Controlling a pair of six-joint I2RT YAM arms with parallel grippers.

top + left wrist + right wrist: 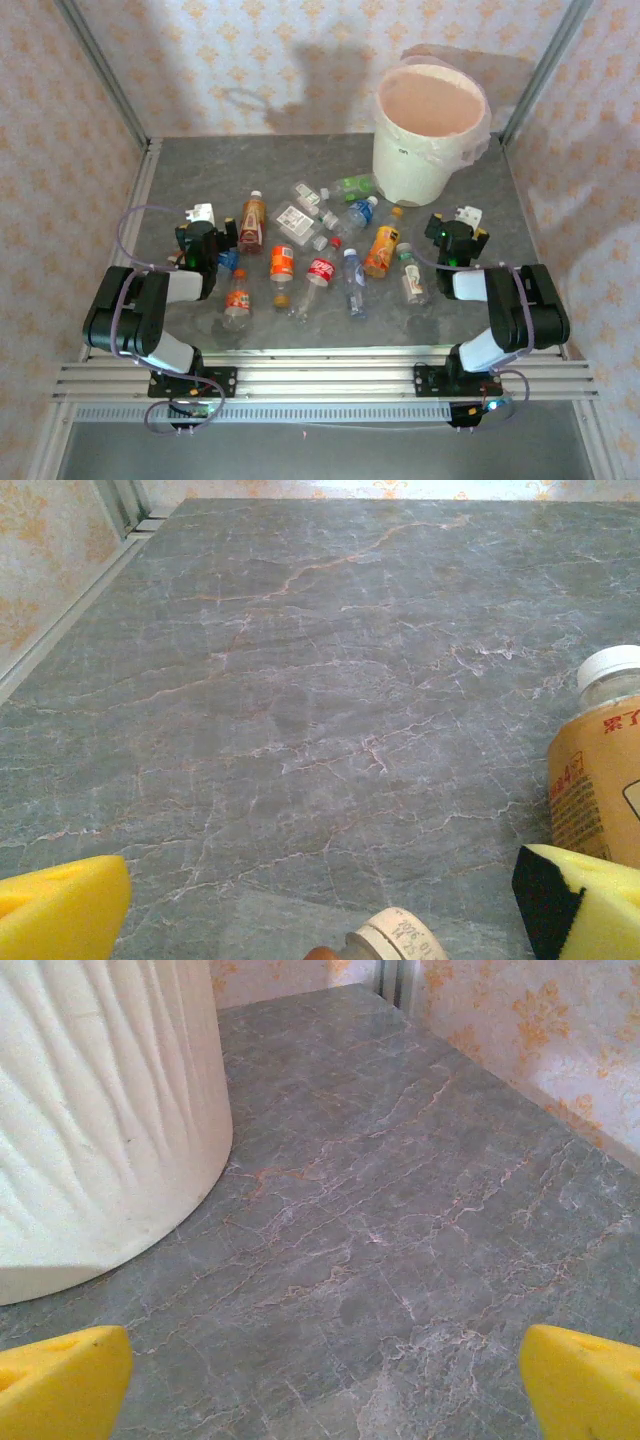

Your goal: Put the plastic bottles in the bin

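Several plastic bottles lie scattered mid-table: a brown one (253, 222), an orange-labelled one (282, 263), a red-labelled one (319, 272), an orange one (382, 250), a green one (355, 185). The bin (430, 130), white with a pinkish liner, stands at the back right. My left gripper (207, 232) sits left of the pile, open (320, 910); a pale bottle cap (395, 938) pokes up between its yellow pads, and the brown white-capped bottle (600, 770) lies to its right. My right gripper (455, 232) is open (325, 1385) over bare table, the bin wall (100, 1110) ahead-left.
The grey marble table (200, 170) has bare room at the back left and along the right side (450, 1160). Patterned walls and metal frame rails (105, 80) close in the sides. More clear bottles (412, 280) lie near the right arm.
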